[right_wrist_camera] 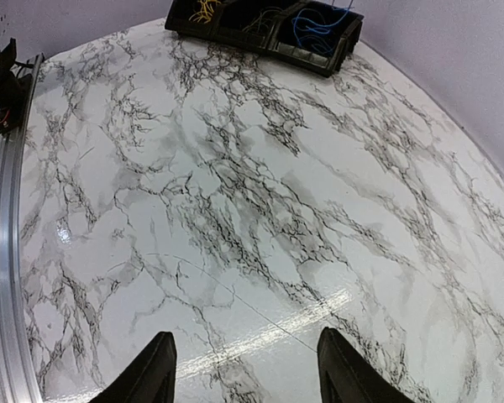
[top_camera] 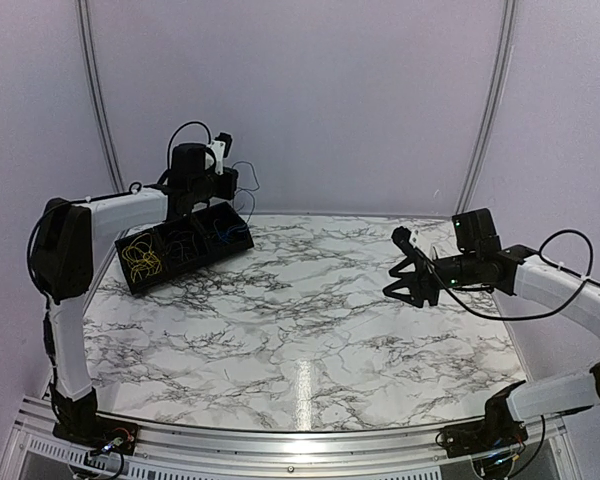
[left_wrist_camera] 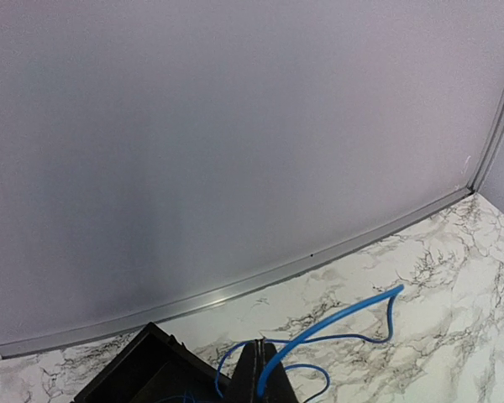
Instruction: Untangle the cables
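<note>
Checking left side first: left gripper (top_camera: 198, 205) was raised over the right-hand end of the black tray (top_camera: 185, 275) at the far left of the marble table (top_camera: 300, 330).

- Left wrist view: left gripper (left_wrist_camera: 260, 371) had its jaws fully closed, pinching a blue cable (left_wrist_camera: 353, 309). The cable rose from the fingertips and arced right, then bent back down in a loop in the air above the marble. Thinner blue loops hung beside the fingers. One corner of the tray (left_wrist_camera: 143, 369) was just left of them.
- Top view: the blue cable (top_camera: 244, 185) hung in loose loops at the gripper's right side, above the tray.

Tray contents, three compartments:
- left: yellow cables (top_camera: 142, 258)
- middle: black cables (top_camera: 185, 243)
- right: blue coils (top_camera: 223, 232), directly under the left gripper

Whether the lifted blue cable was free of the blue coils could not be told.

Right side: right gripper (top_camera: 402, 268) hovered above the right half of the table, well apart from the tray.

- Right wrist view: right gripper (right_wrist_camera: 248, 369) had its fingers (right_wrist_camera: 151, 374) spread wide, with bare marble between them and nothing held.
- The tray (right_wrist_camera: 235, 42) sat at the far edge, showing the yellow cables (right_wrist_camera: 203, 10), black cables (right_wrist_camera: 256, 21) and blue coils (right_wrist_camera: 315, 25).
- A faint pale line (right_wrist_camera: 210, 281) crossed the marble ahead of the fingers. It could have been a wire or a surface mark.
</note>
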You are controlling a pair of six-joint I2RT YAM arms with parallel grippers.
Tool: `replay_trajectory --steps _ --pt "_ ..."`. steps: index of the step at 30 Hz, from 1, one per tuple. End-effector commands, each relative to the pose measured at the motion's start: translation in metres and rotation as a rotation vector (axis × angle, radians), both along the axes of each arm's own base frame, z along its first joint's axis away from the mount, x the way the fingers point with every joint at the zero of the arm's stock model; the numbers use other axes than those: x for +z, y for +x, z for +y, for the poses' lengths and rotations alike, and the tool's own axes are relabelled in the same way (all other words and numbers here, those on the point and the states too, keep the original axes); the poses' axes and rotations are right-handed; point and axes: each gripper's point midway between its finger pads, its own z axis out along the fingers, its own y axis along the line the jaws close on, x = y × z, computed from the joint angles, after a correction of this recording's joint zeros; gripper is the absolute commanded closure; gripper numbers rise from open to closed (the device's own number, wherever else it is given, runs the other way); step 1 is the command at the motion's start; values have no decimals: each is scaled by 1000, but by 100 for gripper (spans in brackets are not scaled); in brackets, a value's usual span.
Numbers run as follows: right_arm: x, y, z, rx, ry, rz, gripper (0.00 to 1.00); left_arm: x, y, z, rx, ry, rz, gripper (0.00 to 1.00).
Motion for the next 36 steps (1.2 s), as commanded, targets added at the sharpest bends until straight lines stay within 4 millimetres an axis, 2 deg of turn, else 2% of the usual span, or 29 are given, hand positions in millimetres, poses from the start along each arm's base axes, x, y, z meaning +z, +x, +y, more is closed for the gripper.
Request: replay_trajectory --steps 1,3,6,13,19,25,28,36 --pt "-3 9 -2 -13 -9 -12 43 -4 26 10 -21 -10 -8 100" --pt "-7 10 -2 -14 -16 -4 43 -13 37 21 -3 -22 8 100" --pt "-10 11 -3 -15 -26 -2 43 -24 41 39 12 -22 32 100" --pt "-14 13 -2 -11 -35 6 43 -55 24 65 28 -7 106 100" --pt "-19 12 1 10 -37 40 43 -77 19 82 50 4 155 100" --pt "-21 11 1 15 -40 41 43 -119 26 83 64 41 271 100" --pt "-23 11 0 16 -44 47 43 -132 32 83 69 56 302 100" --pt "-27 12 1 20 -50 63 43 -142 32 86 82 72 326 100"
